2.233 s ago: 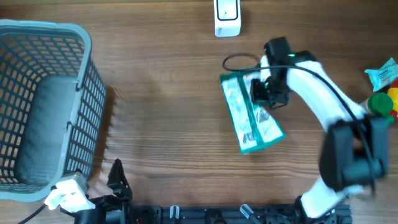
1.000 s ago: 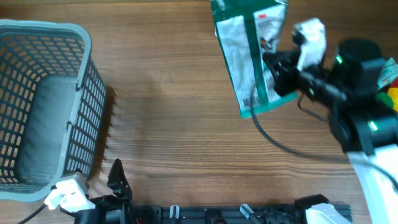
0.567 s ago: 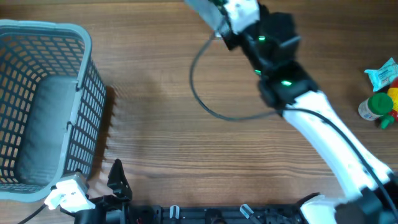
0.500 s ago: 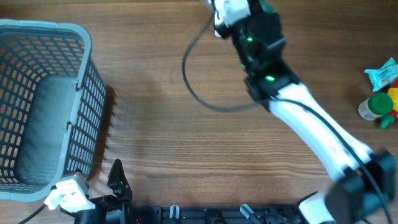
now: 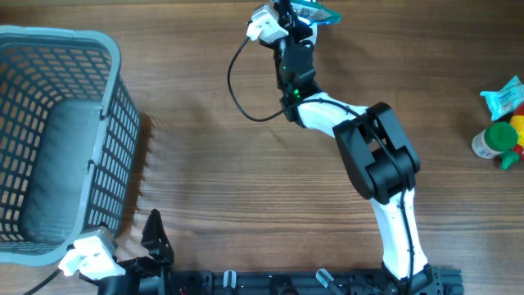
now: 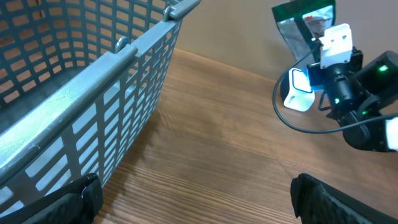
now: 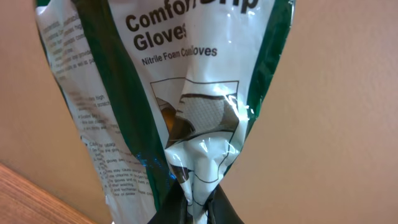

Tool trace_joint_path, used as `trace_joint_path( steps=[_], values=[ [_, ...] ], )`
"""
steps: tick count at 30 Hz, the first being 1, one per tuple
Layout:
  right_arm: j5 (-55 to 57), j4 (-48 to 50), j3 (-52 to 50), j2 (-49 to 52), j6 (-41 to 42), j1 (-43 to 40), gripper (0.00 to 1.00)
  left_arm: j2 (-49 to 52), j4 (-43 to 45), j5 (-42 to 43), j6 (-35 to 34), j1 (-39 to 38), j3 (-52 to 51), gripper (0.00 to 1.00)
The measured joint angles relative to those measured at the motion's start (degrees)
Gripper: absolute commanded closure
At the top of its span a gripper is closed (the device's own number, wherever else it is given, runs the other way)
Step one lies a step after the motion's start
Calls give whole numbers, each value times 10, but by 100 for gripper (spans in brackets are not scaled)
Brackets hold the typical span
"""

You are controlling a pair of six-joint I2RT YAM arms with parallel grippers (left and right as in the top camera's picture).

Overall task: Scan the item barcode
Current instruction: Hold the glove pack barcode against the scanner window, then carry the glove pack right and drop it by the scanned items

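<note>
Overhead, the right claw (image 5: 291, 11) is seen at the far edge of the brown wooden worktop (image 5: 246, 180), with its white and black arm stretched across from the near side and a black cable (image 5: 230, 82) looped beside it. A green and white plastic pouch of gloves (image 5: 319, 10) is held up off the worktop at that far edge; only a small part of it is caught in this view. From the right wrist view, the pouch is shown hanging upright in front of a plain wall, with its crumpled lower edge pinched tightly between the two dark fingers (image 7: 172, 211), so the right claw is pressed together on the pouch. Printed lettering is faced toward this camera, and no barcode can be made out there. From the left wrist view, the pouch is seen raised just above a small white barcode scanner (image 6: 298, 92) lit with a blue glow. The left claw (image 6: 193, 186) is spread wide and nothing is held in it; it is kept high over the near left corner, just beside a grey plastic lattice basket (image 5: 115, 49). A teal wrapped packet (image 5: 501, 98) and a green-capped bottle (image 5: 495, 139) are left at the right edge.
</note>
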Motion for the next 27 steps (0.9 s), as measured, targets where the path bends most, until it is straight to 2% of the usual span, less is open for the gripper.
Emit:
trace_joint_path(
  steps=[5,12,18,22,25,27],
  values=[
    [-12,-50,42,8,-2,-1,95,0,0,0,0,0,0,0],
    [-4,-111,42,0,-32,-7,96,0,0,0,0,0,0,0],
    [32,-290,39,-135,-10,-50,96,0,0,0,0,0,0,0],
    [58,-402,47,-266,37,-136,96,0,0,0,0,0,0,0],
    [64,-474,54,-303,125,-220,95,0,0,0,0,0,0,0],
    [66,-549,56,-302,217,-295,96,0,0,0,0,0,0,0]
  ],
)
